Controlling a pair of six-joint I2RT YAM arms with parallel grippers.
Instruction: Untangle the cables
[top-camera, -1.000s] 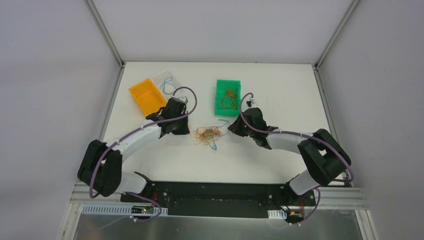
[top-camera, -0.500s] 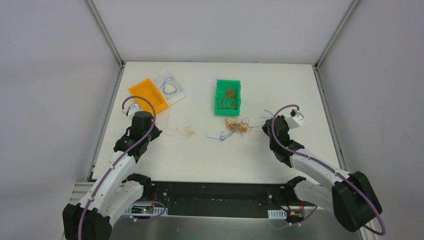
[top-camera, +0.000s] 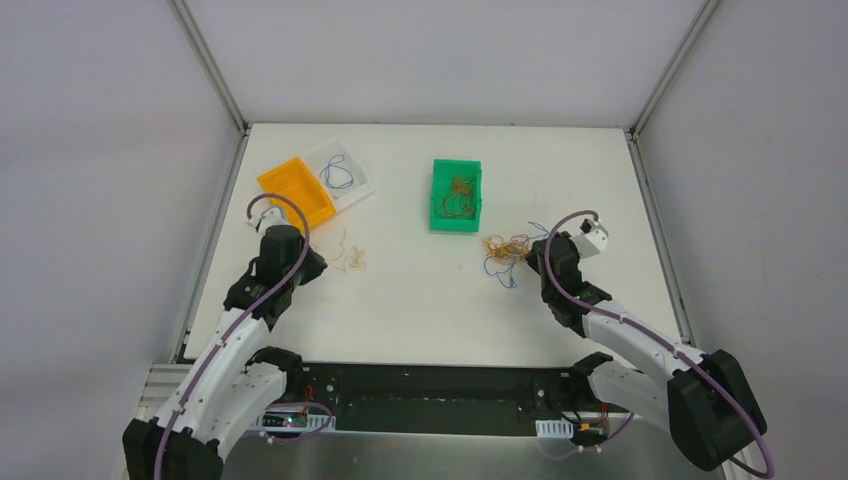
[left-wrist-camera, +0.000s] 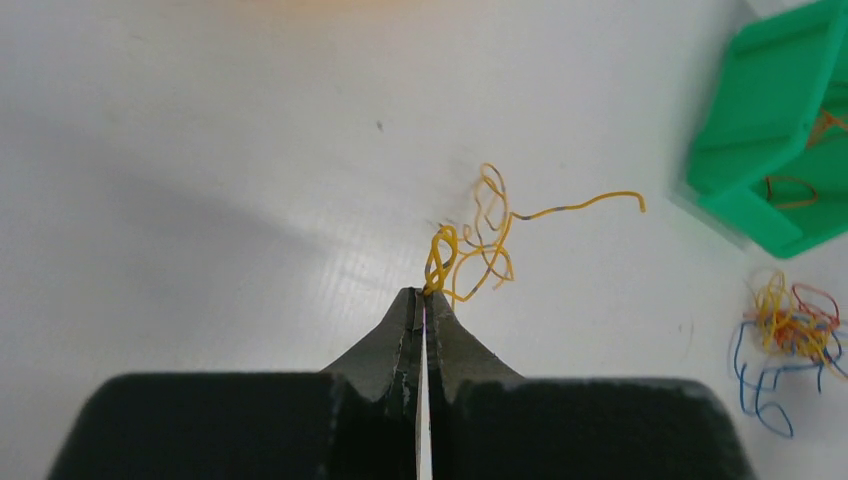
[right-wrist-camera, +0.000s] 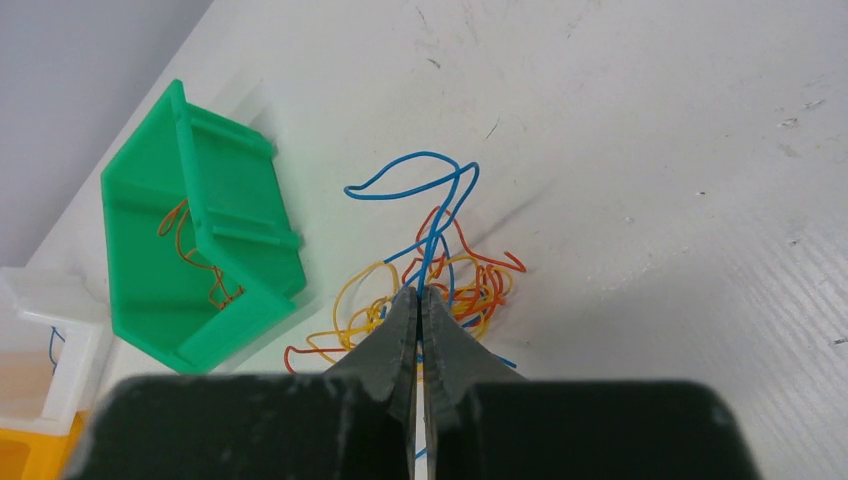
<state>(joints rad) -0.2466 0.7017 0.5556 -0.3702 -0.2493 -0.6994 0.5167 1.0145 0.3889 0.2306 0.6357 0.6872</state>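
A thin curly yellow cable (left-wrist-camera: 480, 235) hangs over the white table, and my left gripper (left-wrist-camera: 425, 292) is shut on its near end; from above, the yellow cable (top-camera: 352, 259) sits just right of the left gripper (top-camera: 322, 262). A tangle of orange, yellow and blue cables (right-wrist-camera: 440, 285) rests by the green bin. My right gripper (right-wrist-camera: 418, 295) is shut on a blue cable (right-wrist-camera: 430, 215) that rises out of that tangle. From above, the tangle (top-camera: 505, 250) lies just left of the right gripper (top-camera: 530, 256).
A green bin (top-camera: 456, 222) holding several brownish wires stands at mid table. At the back left an orange bin (top-camera: 281, 181) sits beside a clear tray (top-camera: 356, 162) with a blue wire in it. Metal frame rails run along both table sides.
The two arms have pulled apart from the middle. The tangle went right with the right gripper, past the green bin. One yellow cable came free and went left with the left gripper.
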